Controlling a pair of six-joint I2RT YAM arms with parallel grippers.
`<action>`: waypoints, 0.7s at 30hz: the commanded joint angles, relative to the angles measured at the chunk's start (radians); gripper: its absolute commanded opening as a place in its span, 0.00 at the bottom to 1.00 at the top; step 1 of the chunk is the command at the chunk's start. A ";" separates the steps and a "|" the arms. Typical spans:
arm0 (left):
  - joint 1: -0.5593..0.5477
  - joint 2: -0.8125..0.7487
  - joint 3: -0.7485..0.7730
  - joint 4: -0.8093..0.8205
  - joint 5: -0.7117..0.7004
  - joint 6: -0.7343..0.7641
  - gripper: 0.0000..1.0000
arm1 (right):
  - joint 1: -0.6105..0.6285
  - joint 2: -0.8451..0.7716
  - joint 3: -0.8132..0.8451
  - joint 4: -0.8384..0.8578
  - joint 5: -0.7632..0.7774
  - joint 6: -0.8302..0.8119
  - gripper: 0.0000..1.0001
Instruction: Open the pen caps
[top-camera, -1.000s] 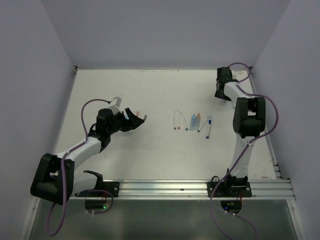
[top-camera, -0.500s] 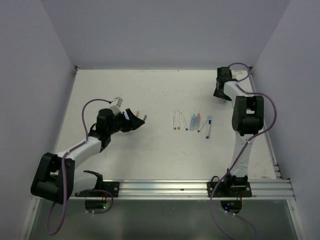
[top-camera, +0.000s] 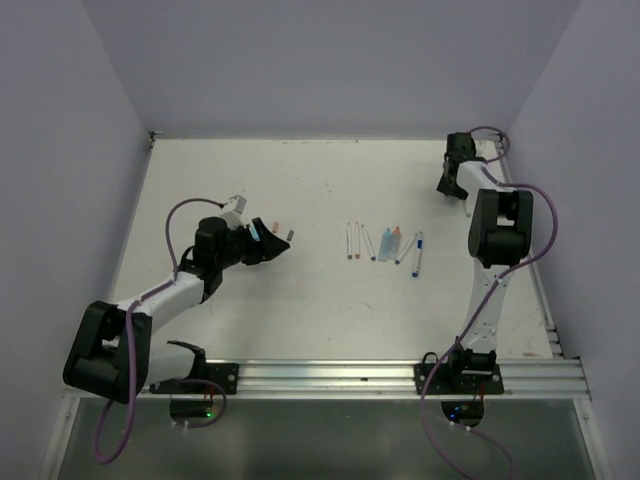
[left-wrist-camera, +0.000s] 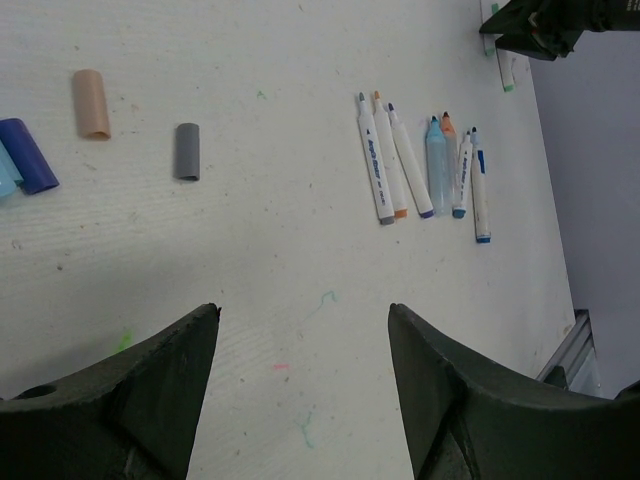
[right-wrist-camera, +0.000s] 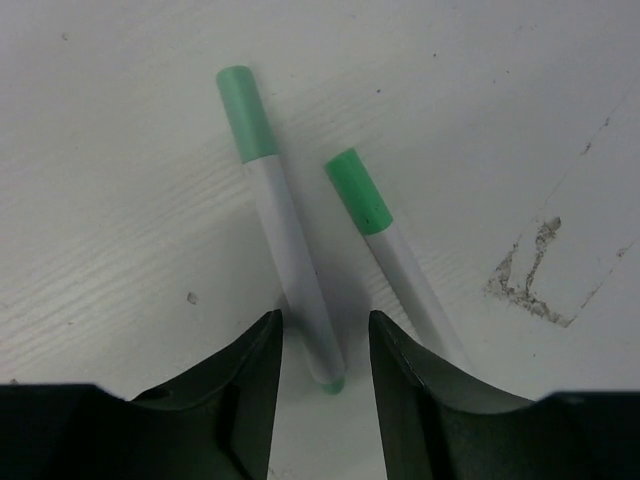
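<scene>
Two white pens lie at the back right, one with a light green cap (right-wrist-camera: 248, 112) and one with a darker green cap (right-wrist-camera: 358, 190). My right gripper (right-wrist-camera: 323, 318) is open low over them. The light-capped pen's barrel (right-wrist-camera: 295, 260) ends between the jaws with a gap on each side. The other pen's barrel (right-wrist-camera: 420, 295) runs under the right finger. Several uncapped pens (top-camera: 385, 243) lie in a row mid-table. Loose caps lie left of them: peach (left-wrist-camera: 91, 104), grey (left-wrist-camera: 187, 151), blue (left-wrist-camera: 28, 155). My left gripper (left-wrist-camera: 303, 310) hovers open and empty over bare table.
The right gripper (top-camera: 455, 180) works close to the back right corner, next to the right wall. The left gripper (top-camera: 272, 245) sits just left of the loose caps. Faint ink marks and a scuff (right-wrist-camera: 530, 285) dot the white table (top-camera: 300, 190).
The right gripper has shifted right toward the back corner and its jaws have narrowed around the pen's end. The left arm has barely moved.
</scene>
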 joint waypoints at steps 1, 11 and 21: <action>-0.003 -0.003 0.038 0.017 0.015 0.024 0.72 | 0.003 0.034 0.045 0.010 -0.070 -0.018 0.41; -0.005 -0.031 0.021 0.006 0.004 0.018 0.72 | 0.003 0.027 0.028 0.002 -0.196 -0.079 0.09; -0.005 -0.057 0.049 -0.021 0.024 0.007 0.73 | 0.027 -0.096 -0.056 0.038 -0.225 -0.125 0.00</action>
